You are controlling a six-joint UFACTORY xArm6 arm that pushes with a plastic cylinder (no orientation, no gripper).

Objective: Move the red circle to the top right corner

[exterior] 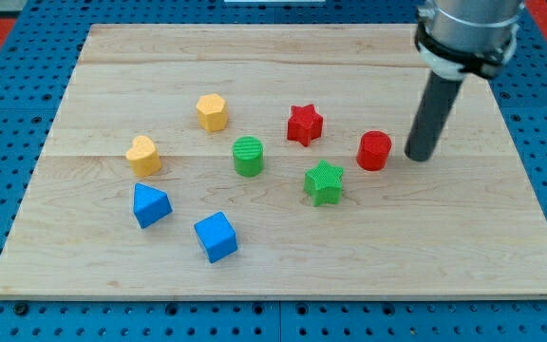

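The red circle (374,150) is a short red cylinder standing right of the board's middle. My tip (418,157) rests on the board just to the view's right of it, with a small gap between them. The dark rod rises from the tip toward the view's top right, where the arm's grey body enters. The board's top right corner (501,33) lies behind the arm, up and to the right of the red circle.
A red star (304,124) sits left of the red circle, a green star (324,182) below-left of it. Further left are a green cylinder (248,156), a yellow hexagon (212,112), a yellow heart-like block (143,155), a blue triangular block (150,205) and a blue cube (216,237).
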